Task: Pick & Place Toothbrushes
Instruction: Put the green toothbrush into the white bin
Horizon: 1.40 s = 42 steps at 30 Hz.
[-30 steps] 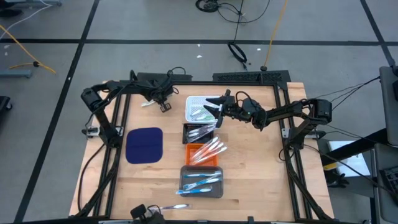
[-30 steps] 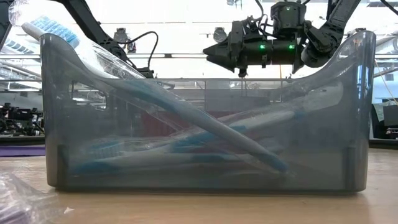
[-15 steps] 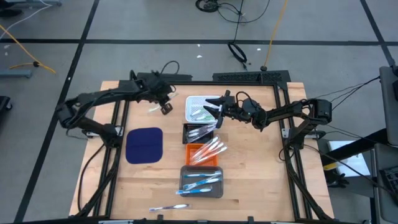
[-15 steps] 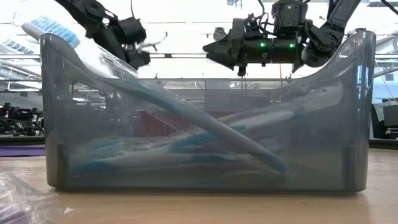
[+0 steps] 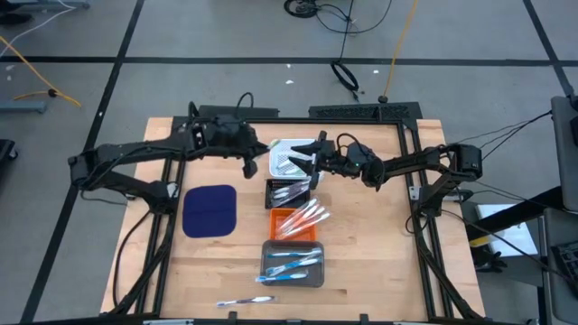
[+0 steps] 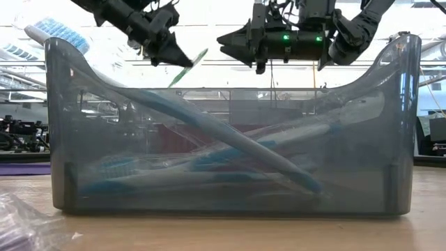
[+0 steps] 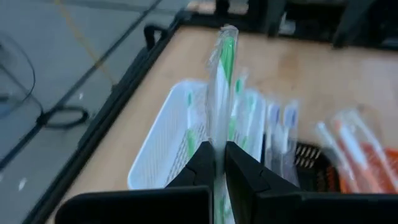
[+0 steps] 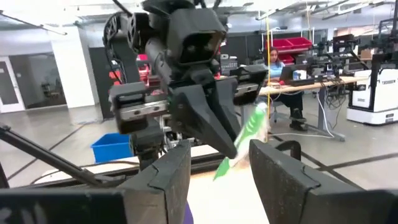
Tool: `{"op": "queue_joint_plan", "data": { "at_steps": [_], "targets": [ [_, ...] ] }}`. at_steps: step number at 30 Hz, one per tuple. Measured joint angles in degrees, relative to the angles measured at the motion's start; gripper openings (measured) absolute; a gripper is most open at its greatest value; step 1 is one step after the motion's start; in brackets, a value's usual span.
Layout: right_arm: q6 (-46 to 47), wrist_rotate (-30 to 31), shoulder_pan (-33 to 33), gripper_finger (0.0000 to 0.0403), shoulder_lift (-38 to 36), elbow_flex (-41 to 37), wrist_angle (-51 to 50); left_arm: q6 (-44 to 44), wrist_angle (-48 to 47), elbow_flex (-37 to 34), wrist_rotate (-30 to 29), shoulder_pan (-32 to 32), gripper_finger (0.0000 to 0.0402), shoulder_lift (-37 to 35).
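My left gripper (image 5: pixel 256 155) hangs above the table's far middle, shut on a wrapped toothbrush with green accents (image 7: pixel 222 68), just left of the white tray (image 5: pixel 291 156). My right gripper (image 5: pixel 312 153) stands open over that tray, facing the left one with nothing between its fingers; the green toothbrush (image 8: pixel 247 135) shows ahead of it. More toothbrushes lie in the white tray, the black tray (image 5: pixel 289 191), the orange tray (image 5: pixel 296 219) and the grey tray (image 5: pixel 292 262). One toothbrush (image 5: pixel 244 301) lies loose on the table near the front edge. My left gripper pinches the green toothbrush's handle (image 7: pixel 217 146) between its two fingers. The brush runs along the fingers and sticks out well past their tips. The fingers come from the table's left, slanting downward. The brush is lifted clear and tilted (image 6: pixel 191 66) beside the white tray.
A dark blue mat (image 5: pixel 209 209) lies on the left of the wooden table. The four trays stand in a column down the middle. The grey tray's wall (image 6: pixel 230 202) fills the low view. Black frame rails (image 5: pixel 172 181) run along the table's sides.
My left gripper has risen and gone toward the table's right, toward the white tray, carrying the green toothbrush clear of the table. It has tipped from pointing steeply down to nearer level. My right gripper has shifted slightly toward the left one.
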Motion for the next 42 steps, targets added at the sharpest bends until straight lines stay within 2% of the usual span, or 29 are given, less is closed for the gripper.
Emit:
{"op": "queue_joint_plan", "data": {
  "at_steps": [10, 13, 17, 23, 26, 31, 34, 36, 37, 42],
  "targets": [
    [-0.1, -1.2, 0.8, 0.0154, 0.0, 0.3, 1.9, 1.1, 10.3, 0.0, -0.7, -5.8, 0.0012, 0.0],
    [0.0, -1.3, 0.8, 0.0152, 0.0, 0.3, 2.1, 1.3, 12.0, 0.0, -0.6, -7.1, 0.0005, 0.1],
    [0.0, -1.2, 0.8, 0.0151, 0.0, 0.5, 4.8, 1.7, 13.0, 0.0, -0.8, -8.2, 0.0016, 0.2],
    [-0.2, -2.9, 1.5, 0.015, 0.0, 4.3, 1.6, 2.5, 14.2, 0.0, -0.9, -9.5, 0.0006, 0.2],
    [-2.4, -2.6, 2.4, 0.0147, 0.0, 5.8, -0.8, 2.5, 14.4, 0.0, -2.5, -10.1, 0.0015, 0.2],
    [-4.2, -2.7, 3.7, 0.0116, 0.0, 7.0, -1.0, 2.8, 14.2, 0.0, -3.6, -10.6, 0.0012, 0.2],
    [-5.5, -2.3, 4.1, 0.0069, 0.0, 7.0, -1.8, 2.7, 13.9, 0.0, -3.3, -10.7, 0.0006, 0.2],
    [-6.2, -2.2, 4.1, 0.0027, 0.0, 7.0, -2.0, 2.0, 13.9, 0.0, -3.2, -10.7, 0.0014, 0.2],
    [-6.3, -2.2, 4.1, 0.0019, 0.0, 7.0, -2.1, 1.7, 13.9, 0.0, -3.2, -10.7, 0.0021, 0.2],
    [-6.2, -2.3, 4.1, 0.0017, 0.0, 7.0, -2.4, 0.7, 13.8, 0.0, -3.4, -10.7, 0.0048, 0.2]
  ]
}}
